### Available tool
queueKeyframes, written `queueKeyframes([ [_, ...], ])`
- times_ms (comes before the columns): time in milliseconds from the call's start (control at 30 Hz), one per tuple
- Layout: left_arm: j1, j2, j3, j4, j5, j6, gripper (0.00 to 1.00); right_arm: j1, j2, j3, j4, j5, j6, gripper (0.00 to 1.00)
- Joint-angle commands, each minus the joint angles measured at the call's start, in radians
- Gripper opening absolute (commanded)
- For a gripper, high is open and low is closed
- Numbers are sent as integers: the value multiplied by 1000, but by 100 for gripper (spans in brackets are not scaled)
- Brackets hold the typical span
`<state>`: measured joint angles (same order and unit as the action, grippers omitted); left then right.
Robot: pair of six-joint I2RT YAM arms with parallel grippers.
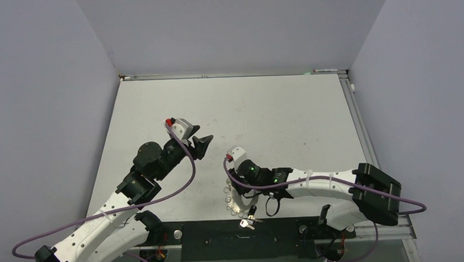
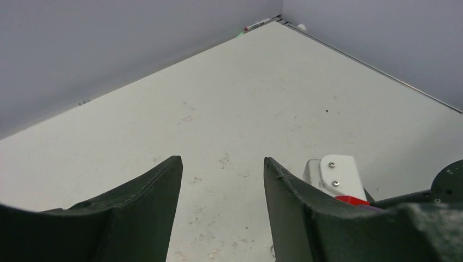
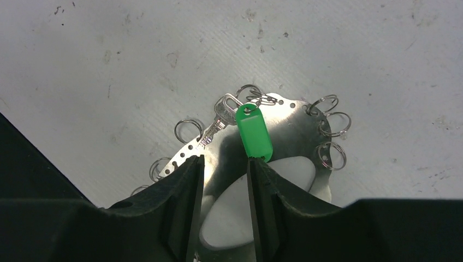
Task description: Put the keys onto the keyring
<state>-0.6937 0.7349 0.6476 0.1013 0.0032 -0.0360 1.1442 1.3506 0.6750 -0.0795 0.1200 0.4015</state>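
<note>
The keyring (image 3: 303,128) is a shiny flat metal plate with an oval cut-out and several small split rings round its rim. One silver key (image 3: 218,115) and a bright green plastic tag (image 3: 254,134) lie on it, hung from a ring at its far edge. My right gripper (image 3: 225,159) hangs open just over the plate, its right fingertip at the tag's near end. In the top view, more keys (image 1: 248,221), one dark-headed, lie at the table's front edge. My left gripper (image 2: 223,164) is open and empty, up over bare table (image 1: 204,145).
The right arm's wrist (image 1: 251,171) covers part of the plate from above; much of its rim, with rings (image 1: 228,196), and part of the cut-out show beside it. A black loop (image 1: 273,206) hangs from that arm. Purple cables trail from both arms. Grey walls enclose the table (image 1: 287,106).
</note>
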Motion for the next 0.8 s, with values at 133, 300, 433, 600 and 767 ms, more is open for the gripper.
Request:
queueKeyframes([
  [133, 6, -12, 53, -7, -40, 28, 56, -6, 155, 116, -11, 33, -19, 42],
  [300, 7, -17, 55, -13, -50, 31, 67, -6, 224, 149, -31, 74, -46, 42],
  [433, 7, -27, 53, -17, -70, 30, 80, -7, 265, 158, -39, 103, -54, 42],
  [600, 8, -31, 52, -18, -79, 31, 85, -9, 293, 160, -43, 128, -62, 42],
  [767, 11, -30, 52, -18, -70, 31, 85, -11, 317, 160, -44, 130, -74, 41],
])
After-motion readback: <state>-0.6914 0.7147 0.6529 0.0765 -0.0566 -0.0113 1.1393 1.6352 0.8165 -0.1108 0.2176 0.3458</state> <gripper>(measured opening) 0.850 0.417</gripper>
